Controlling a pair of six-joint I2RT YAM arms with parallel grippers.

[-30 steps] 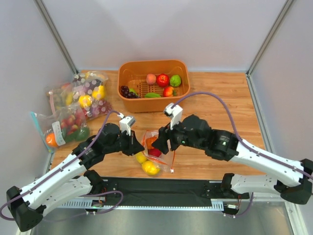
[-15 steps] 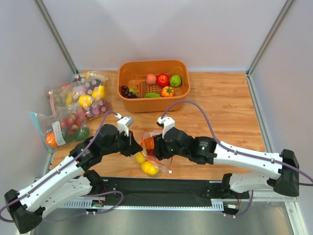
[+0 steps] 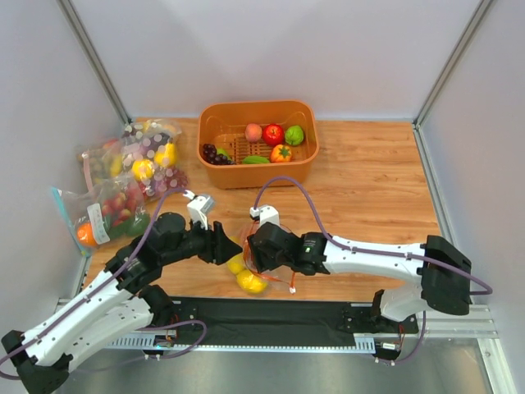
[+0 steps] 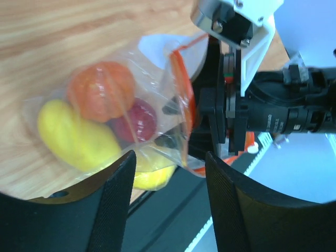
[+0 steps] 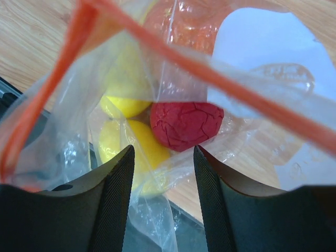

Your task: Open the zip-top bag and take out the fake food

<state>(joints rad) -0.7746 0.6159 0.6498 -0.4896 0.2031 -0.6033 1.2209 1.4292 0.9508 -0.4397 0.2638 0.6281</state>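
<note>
Right pincer is released, its jaws spread, and it is pushed nose-first into the mouth of the zip-top bag; in the left wrist view its dark tips show inside the plastic, just past the orange-red zip strip. Left pincer is likewise spread, with the near lower edge of the bag lying at the gap between its jaws; whether either finger actually touches the plastic cannot be told. Assessment of progress: the opening step appears done, since the strip gapes in a wide loop in the right wrist view. Removal is not yet done: the fake food to be removed still lies inside the bag, namely a red fruit straight ahead of the right pincer, yellow lemons to its side, and an orange bell pepper deeper in. The bag rests on the table near its front edge, between the two pincers.
</note>
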